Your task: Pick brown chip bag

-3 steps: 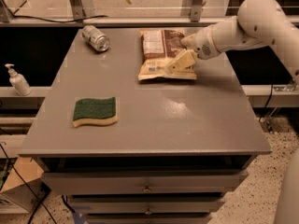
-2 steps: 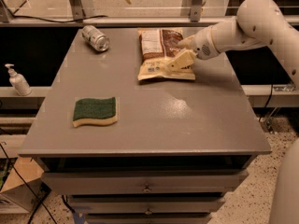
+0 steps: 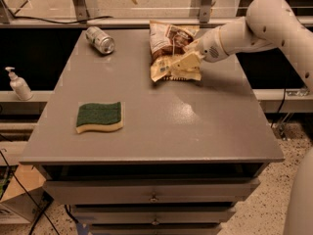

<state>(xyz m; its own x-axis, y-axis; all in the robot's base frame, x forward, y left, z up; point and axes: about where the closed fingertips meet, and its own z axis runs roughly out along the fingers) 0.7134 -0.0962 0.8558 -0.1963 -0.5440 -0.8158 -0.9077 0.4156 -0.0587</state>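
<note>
The brown chip bag (image 3: 166, 40) is cream-tan with a dark brown panel and lies at the far middle of the grey table (image 3: 161, 116). My gripper (image 3: 188, 63) reaches in from the right on the white arm (image 3: 254, 28). It sits on the bag's near right corner and is shut on it. The bag looks crumpled and tipped up at its far end, with its near edge on the tabletop. The cream fingers (image 3: 185, 61) hide part of the bag's lower right side.
A silver can (image 3: 100, 39) lies on its side at the far left of the table. A green-and-yellow sponge (image 3: 99, 117) lies at the near left. A pump bottle (image 3: 18, 83) stands on a ledge left of the table. Drawers sit below the front edge.
The bag has crumpled a little and its far end has tipped up, held in my gripper. The can and the sponge have not moved.
</note>
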